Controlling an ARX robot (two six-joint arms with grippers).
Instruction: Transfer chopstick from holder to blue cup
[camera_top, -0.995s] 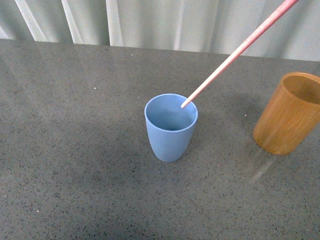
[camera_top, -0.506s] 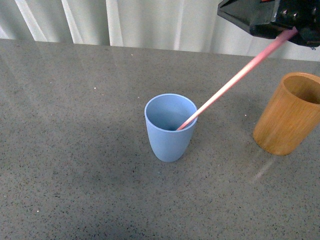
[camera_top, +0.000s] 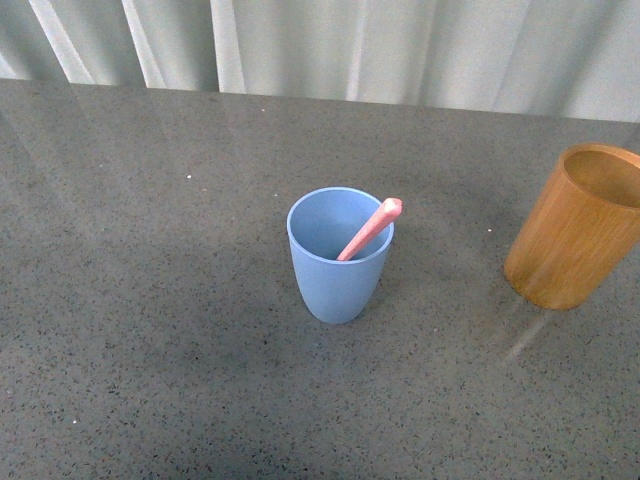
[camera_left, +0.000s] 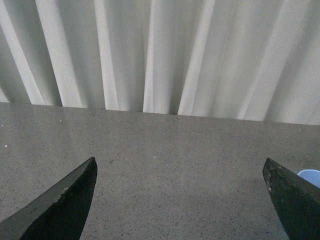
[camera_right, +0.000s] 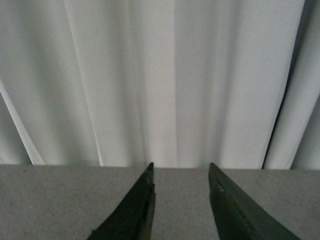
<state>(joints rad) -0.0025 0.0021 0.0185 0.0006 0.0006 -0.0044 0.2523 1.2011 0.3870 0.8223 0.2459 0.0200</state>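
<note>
Now the chopstick (camera_top: 368, 231) leans inside the blue cup (camera_top: 338, 280), both hands apart.

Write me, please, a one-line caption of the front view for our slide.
The pink chopstick leans inside the blue cup on the grey table, with the wooden holder standing empty-handed arms out of frame.

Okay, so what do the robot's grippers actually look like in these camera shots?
Only the fingertips show. The left gripper has two dark, nearly black wedge-shaped fingers with matte, slightly scuffed surfaces. The right gripper has similar dark tapered fingers, ending in narrow points. No cables, markings or arm links are visible, and the front view shows neither arm.
</note>
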